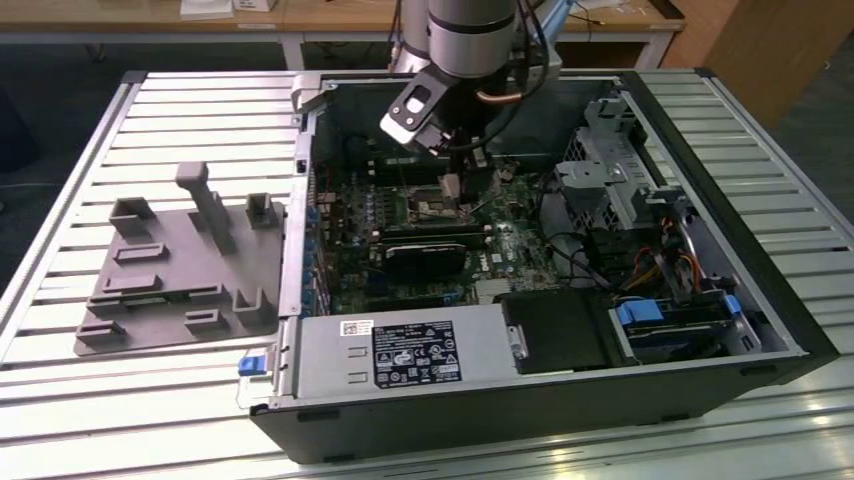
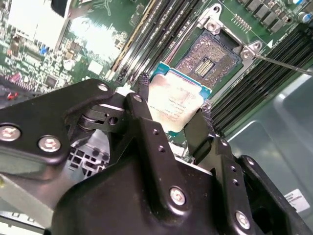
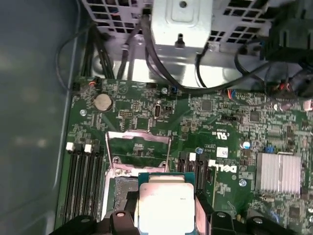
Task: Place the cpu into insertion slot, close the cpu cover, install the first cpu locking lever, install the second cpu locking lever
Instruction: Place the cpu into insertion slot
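CPU (image 2: 176, 110) is sitting clamped between the two black fingers (image 2: 146, 122) of the tool (image 2: 174, 98), one finger pressing on each opposite edge, pale metal top facing both wrist cameras.

Widest first: the slatted metal bench (image 1: 200, 100) is carrying an open computer case (image 1: 747, 300), which is lying on its side, and a grey moulded fixture plate (image 1: 160, 280) is resting just beside it toward the exterior view's left. Inside the case, the green motherboard (image 3: 220, 122) is lying flat, and the arm (image 1: 467, 30) is reaching down into it from above.

Now the detail. The insertion slot (image 2: 208, 61) is showing its dark contact field bare, just beyond the CPU's far edge. In the first wrist view the chip is overlapping the slot's near side; whether it is touching the slot, I cannot tell. The CPU cover (image 3: 137, 133) is standing swung up and open, a thin silvery frame on the slot's far side.
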Controlling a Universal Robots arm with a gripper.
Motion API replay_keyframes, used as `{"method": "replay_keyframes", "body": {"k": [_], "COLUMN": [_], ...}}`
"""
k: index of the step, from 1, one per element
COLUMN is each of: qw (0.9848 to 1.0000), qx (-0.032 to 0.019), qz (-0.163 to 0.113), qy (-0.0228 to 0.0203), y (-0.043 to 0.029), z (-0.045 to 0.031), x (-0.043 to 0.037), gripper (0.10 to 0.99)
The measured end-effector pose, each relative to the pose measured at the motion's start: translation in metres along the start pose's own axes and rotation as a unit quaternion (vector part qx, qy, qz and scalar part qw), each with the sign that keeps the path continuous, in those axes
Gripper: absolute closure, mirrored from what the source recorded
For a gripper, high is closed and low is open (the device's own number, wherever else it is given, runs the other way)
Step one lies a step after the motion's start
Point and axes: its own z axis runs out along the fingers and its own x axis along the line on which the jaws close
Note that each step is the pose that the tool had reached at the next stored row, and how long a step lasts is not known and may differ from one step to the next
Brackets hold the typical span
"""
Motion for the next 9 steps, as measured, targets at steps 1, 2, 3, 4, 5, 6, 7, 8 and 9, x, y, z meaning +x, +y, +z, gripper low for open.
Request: {"method": "replay_keyframes", "body": {"k": [1, 2, 3, 4, 5, 6, 7, 8, 9], "qw": [1.0000, 1.0000, 1.0000, 1.0000, 1.0000, 1.0000, 1.0000, 1.0000, 1.0000], "qx": [0.0000, -0.0001, -0.0002, -0.0003, -0.0004, -0.0005, -0.0005, -0.0005, -0.0005], "qz": [0.003, 0.005, 0.006, 0.007, 0.007, 0.008, 0.008, 0.009, 0.009], "qy": [-0.0003, -0.0005, -0.0006, -0.0007, -0.0007, -0.0007, -0.0007, -0.0008, -0.0009], "y": [-0.0010, -0.0023, -0.0036, -0.0050, -0.0067, -0.0084, -0.0093, -0.0099, -0.0107], "z": [0.0008, 0.0018, 0.0028, 0.0040, 0.0052, 0.0065, 0.0079, 0.0094, 0.0110], "x": [0.0005, 0.0013, 0.0021, 0.0030, 0.0041, 0.0052, 0.0060, 0.0066, 0.0073], "gripper": [0.549, 0.549, 0.549, 0.549, 0.549, 0.549, 0.549, 0.549, 0.549]}}
